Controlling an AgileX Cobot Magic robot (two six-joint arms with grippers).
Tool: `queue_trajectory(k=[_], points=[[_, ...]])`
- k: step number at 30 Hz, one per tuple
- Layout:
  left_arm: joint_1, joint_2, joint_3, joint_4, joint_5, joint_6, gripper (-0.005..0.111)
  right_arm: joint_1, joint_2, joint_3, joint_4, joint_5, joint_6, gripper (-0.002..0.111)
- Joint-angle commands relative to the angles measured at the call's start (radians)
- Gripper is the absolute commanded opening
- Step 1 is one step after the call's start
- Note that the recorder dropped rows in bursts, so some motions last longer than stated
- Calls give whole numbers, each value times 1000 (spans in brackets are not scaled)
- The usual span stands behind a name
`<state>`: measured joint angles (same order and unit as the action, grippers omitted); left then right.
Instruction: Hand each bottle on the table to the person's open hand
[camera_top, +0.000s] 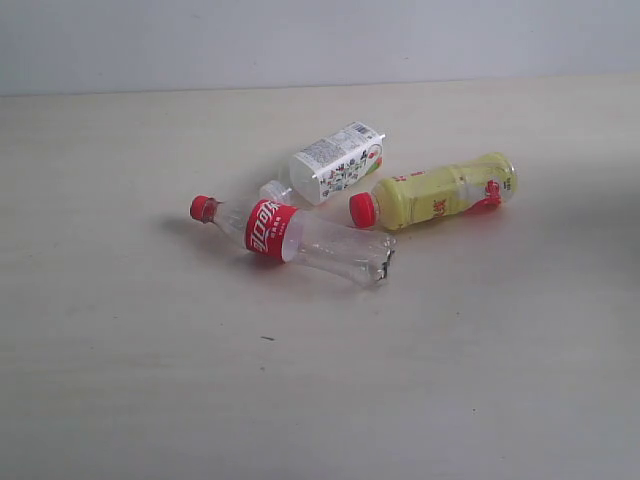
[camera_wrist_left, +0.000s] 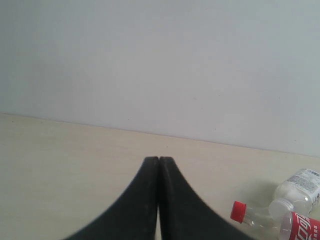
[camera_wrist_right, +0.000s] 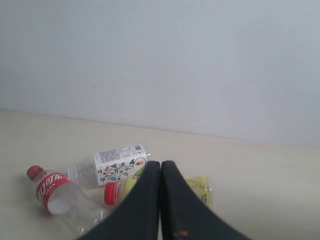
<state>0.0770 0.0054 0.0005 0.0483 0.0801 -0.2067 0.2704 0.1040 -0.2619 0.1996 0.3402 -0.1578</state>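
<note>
Bottles (camera_top: 290, 238) lying clustered on table (camera_top: 150, 380); left hand (camera_wrist_left: 158, 159), right hand (camera_wrist_right: 160, 163), both closed, empty

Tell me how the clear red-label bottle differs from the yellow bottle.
The clear bottle is see-through with a red label band; the yellow bottle has a yellow body. The clear bottle's base looks crumpled; the yellow bottle's looks whole. Both lie on their sides with red caps.

On the table (camera_top: 120, 380), the clear bottle (camera_top: 300, 238) lies close to the squarish bottle (camera_top: 337, 162) at its one o'clock and the yellow bottle (camera_top: 440, 195) at its two o'clock, leaving only narrow gaps. Bare surface opens toward six and nine o'clock.
</note>
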Motion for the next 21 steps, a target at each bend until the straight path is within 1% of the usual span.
queue_trajectory(k=[1, 9, 15, 19, 21], points=[[3, -5, 0, 1, -8, -7, 3, -2, -25, 1, -2, -7, 1, 0], [3, -5, 0, 1, -8, -7, 3, -2, -37, 1, -2, -14, 3, 0], [3, -5, 0, 1, -8, -7, 3, -2, -15, -7, 5, 18, 5, 0], [3, -5, 0, 1, -8, -7, 3, 13, 71, -24, 13, 58, 5, 0], [3, -5, 0, 1, -8, -7, 3, 18, 153, -51, 44, 109, 5, 0]])
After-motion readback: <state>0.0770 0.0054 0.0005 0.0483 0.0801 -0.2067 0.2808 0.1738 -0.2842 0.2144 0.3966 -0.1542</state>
